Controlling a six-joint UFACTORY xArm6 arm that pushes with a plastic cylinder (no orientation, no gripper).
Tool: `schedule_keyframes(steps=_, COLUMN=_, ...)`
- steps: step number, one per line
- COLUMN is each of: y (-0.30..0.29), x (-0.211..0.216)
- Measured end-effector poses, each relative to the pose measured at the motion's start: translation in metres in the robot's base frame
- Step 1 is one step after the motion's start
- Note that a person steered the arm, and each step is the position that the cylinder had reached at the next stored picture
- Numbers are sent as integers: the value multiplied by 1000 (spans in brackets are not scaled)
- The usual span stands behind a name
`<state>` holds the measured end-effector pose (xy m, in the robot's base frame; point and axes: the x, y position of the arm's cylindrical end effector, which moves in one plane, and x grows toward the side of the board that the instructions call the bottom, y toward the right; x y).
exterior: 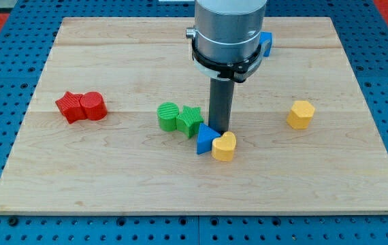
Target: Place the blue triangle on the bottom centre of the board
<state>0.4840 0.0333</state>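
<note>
**Tip parked right behind the blue triangle, mid-board**

Camera view, and it's a busy middle of the wooden board (112, 184), which sits on a blue pegboard counter (3, 61). The arm's grey housing (227, 30) drops in from the top centre of the frame, and the dark rod (220, 102) runs straight down from it. My tip (220, 129) sits just above the blue triangle (205, 139), right at its upper edge; contact looks likely but I can't tell for sure. There's no end effector with jaws here, only the rod, so nothing spread, pressed together or pinching.

The blue triangle lies just below the frame's centre, a little right of the middle, with a yellow heart-shaped block (224, 146) touching its right side. Just to its upper left, a green star (190, 119) and a green cylinder (169, 116) sit pressed against each other.

Over on the left of the frame, a red star (69, 107) and a red cylinder (93, 105) are touching as a pair. Out on the right, well apart from everything, a yellow hexagon (301, 114) stands alone. Up top, a second blue block (267, 44) peeks out from behind the housing; its shape is hidden.
</note>
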Motion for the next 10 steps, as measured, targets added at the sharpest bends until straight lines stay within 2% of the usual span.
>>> schedule_keyframes(steps=1, y=19, x=27)
schedule_keyframes(steps=2, y=-27, x=40)
schedule_keyframes(steps=3, y=-27, x=41)
schedule_keyframes(steps=4, y=3, x=21)
schedule_keyframes(steps=6, y=-74, x=7)
schedule_keyframes(steps=7, y=-92, x=16)
schedule_keyframes(steps=8, y=-76, x=40)
schedule_keyframes(steps=9, y=-71, x=45)
schedule_keyframes(steps=10, y=-96, x=46)
